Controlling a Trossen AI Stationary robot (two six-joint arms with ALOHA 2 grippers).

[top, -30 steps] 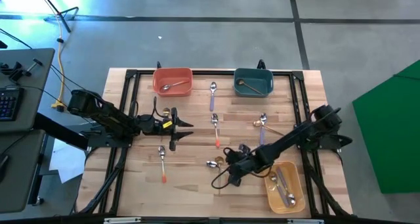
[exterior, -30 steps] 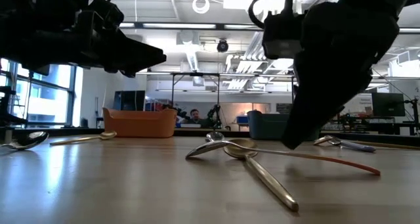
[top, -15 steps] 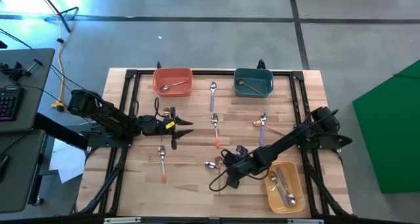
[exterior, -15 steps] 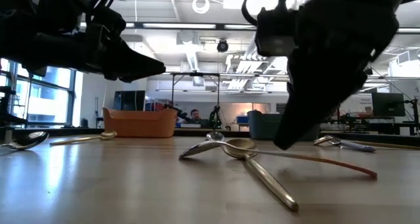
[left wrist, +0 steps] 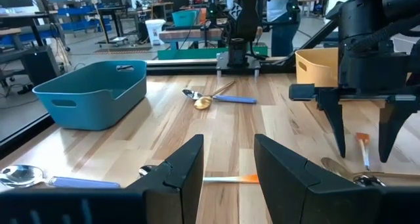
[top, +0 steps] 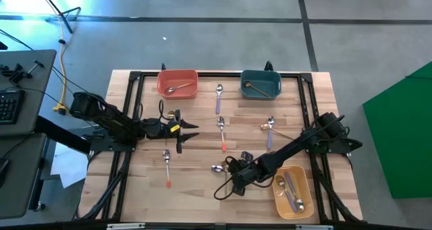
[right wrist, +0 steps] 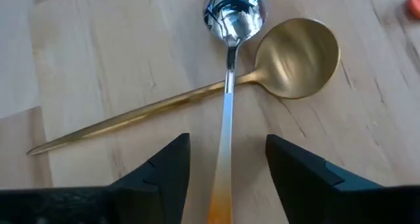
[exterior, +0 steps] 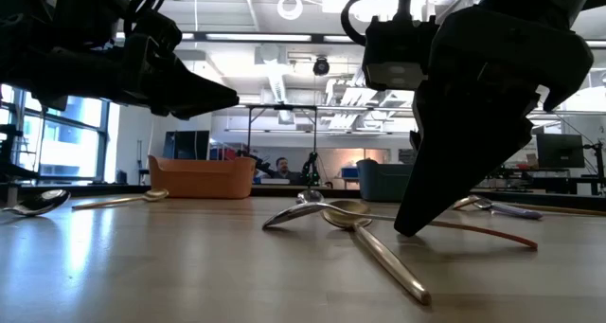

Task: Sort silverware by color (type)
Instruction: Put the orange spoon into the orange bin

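We see the left gripper [top: 190, 132] slightly lower than in the earliest frames, hovering open and empty over the table's [top: 202, 189] left half, with an orange-handled spoon [top: 167, 168] lying just in front of it. Moving right, the right gripper [top: 226, 168] has slid further toward the table's near edge and dropped lower than a moment ago; its open fingers [right wrist: 164, 171] now straddle the handle of another orange-handled spoon [right wrist: 228, 112], which lies crossed over a gold spoon [right wrist: 289, 50].

Along the far edge, the coral bowl [top: 177, 82] holds 1 spoon, a purple-handled spoon [top: 219, 97] lies between the bowls, and the teal bowl [top: 260, 83] holds a gold one. A third orange spoon [top: 222, 132] rests mid-table, and 2 more spoons [top: 270, 129] lie further right. The yellow bowl [top: 292, 191] sits at the near right corner with several spoons inside, close under the right arm. Bare wood lies open along the near edge, left of the right gripper.
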